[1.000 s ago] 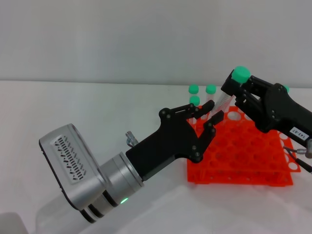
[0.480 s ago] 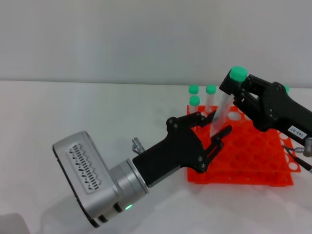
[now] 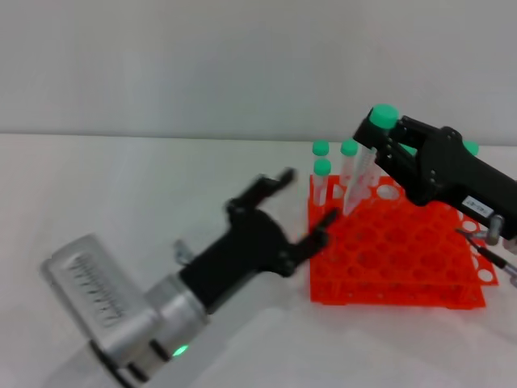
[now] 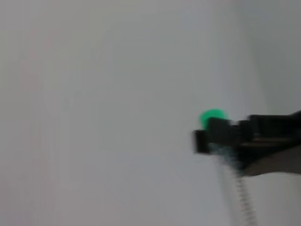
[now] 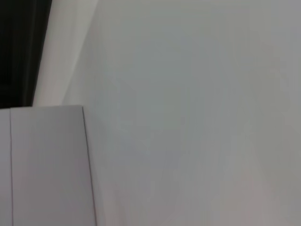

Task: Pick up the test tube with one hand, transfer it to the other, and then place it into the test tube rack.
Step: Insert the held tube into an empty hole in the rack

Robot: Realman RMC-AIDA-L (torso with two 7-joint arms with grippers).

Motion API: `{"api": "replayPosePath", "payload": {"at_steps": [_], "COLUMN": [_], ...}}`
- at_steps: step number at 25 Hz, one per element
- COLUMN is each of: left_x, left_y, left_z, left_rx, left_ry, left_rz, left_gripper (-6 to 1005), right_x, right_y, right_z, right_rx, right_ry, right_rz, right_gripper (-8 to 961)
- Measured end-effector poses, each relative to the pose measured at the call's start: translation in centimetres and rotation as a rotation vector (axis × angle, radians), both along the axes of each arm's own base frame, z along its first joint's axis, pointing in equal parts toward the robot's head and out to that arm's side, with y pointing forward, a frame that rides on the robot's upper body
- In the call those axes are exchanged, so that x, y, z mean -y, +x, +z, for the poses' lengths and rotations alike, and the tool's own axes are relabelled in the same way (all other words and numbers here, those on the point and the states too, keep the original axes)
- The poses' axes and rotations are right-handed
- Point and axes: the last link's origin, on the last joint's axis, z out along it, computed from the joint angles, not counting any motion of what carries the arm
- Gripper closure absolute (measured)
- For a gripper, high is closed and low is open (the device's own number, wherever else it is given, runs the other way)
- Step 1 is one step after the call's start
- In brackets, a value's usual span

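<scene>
The test tube [image 3: 356, 179], clear with a green cap [image 3: 383, 116], hangs tilted from my right gripper [image 3: 372, 140], the black one with the white label strip. That gripper is shut on the tube just below the cap. The tube's lower end is over the back left part of the orange-red test tube rack [image 3: 404, 259]. My left gripper [image 3: 304, 199], on the green-lit silver wrist, is open and empty, just left of the rack and apart from the tube. The left wrist view shows the right gripper [image 4: 214, 140] holding the tube [image 4: 241, 190].
Three green-capped tubes [image 3: 322, 168] stand in the rack's back left holes, and another cap [image 3: 471, 148] shows behind the right gripper. The rack stands on a white table [image 3: 121, 202]. The right wrist view shows only a pale wall and panel.
My left gripper has let go of the tube and drawn back left and down, open. My right gripper has shifted slightly left with the tube in it.
</scene>
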Motion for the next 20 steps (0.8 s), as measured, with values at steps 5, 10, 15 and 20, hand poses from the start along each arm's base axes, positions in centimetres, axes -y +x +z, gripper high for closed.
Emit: {"api": "replayPosePath", "payload": {"at_steps": [5,10,15,20], "left_x": [1.5,3.4,4.4,5.5], "left_y": [-3.2,-6.5,-8.2,-10.0], "left_z": [2.5,4.7,5.9,7.2], "left_rx": [0.095,0.156,0.177,0.206], "left_ry": [0.123,0.252,0.322,0.405], "left_rz": [0.130,0.268,0.346,0.431], "left_gripper": [245,179,152,152], "right_x": [-1.6,-3.0,-4.0,-4.9], "right_y": [-0.9,-1.8,-1.2,-1.0], "right_z": [-0.4,-1.5,-2.0,-2.9], "right_rx": [0.066,0.141,0.156,0.135], "right_ry": [0.063,0.140,0.183,0.166], "right_rz": [-0.016,-0.055,-0.169,-0.287], "right_gripper": [747,747,747,748]}}
